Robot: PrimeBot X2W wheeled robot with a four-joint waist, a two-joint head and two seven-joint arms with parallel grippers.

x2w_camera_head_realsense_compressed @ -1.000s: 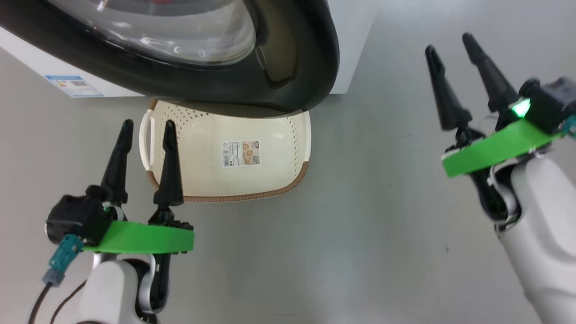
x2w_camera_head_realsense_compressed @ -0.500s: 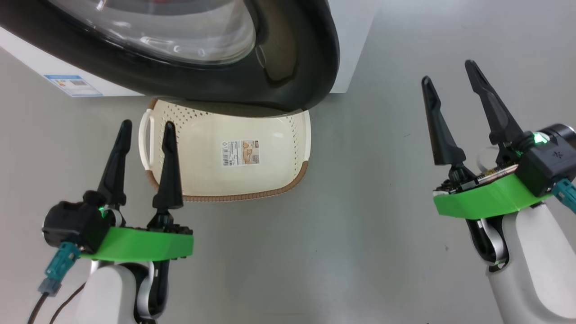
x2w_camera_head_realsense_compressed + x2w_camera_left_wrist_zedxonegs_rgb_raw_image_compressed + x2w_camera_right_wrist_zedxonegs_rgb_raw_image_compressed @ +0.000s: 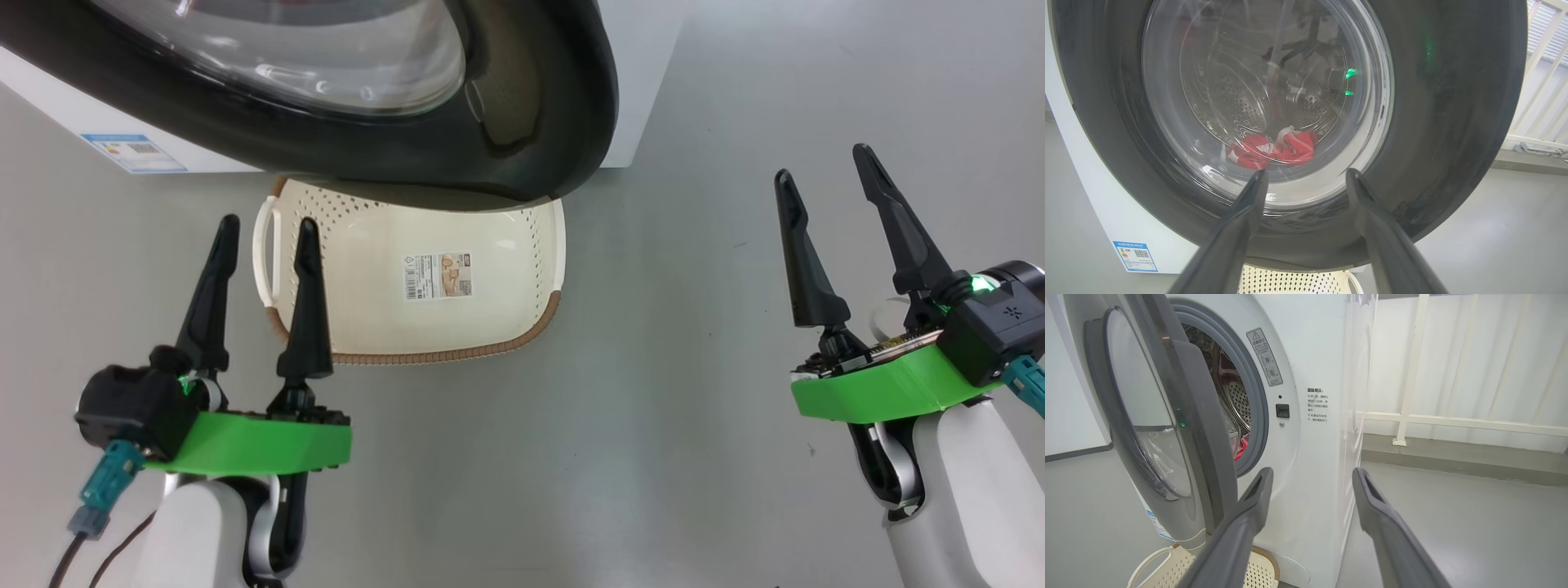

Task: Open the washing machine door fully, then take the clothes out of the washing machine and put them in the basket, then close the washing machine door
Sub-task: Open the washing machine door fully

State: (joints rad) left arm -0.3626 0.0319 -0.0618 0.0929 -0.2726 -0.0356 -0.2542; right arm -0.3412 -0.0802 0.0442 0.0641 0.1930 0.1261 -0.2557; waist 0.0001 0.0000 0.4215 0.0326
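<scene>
Left pincer [image 3: 268, 222] gapes empty, the basket [image 3: 457, 357] just past its tips; right pincer [image 3: 823, 163] gapes empty too, the washing machine door [image 3: 531, 122] ajar to its left.

The left hand [image 3: 269, 222] and right hand [image 3: 823, 163] each have two long tapered black fingers [image 3: 309, 302] on a bright green bracket [image 3: 253, 441], a black block [image 3: 131, 404] with a green light [image 3: 978, 284], a teal plug [image 3: 110, 478] and a glossy white forearm [image 3: 196, 531].
</scene>
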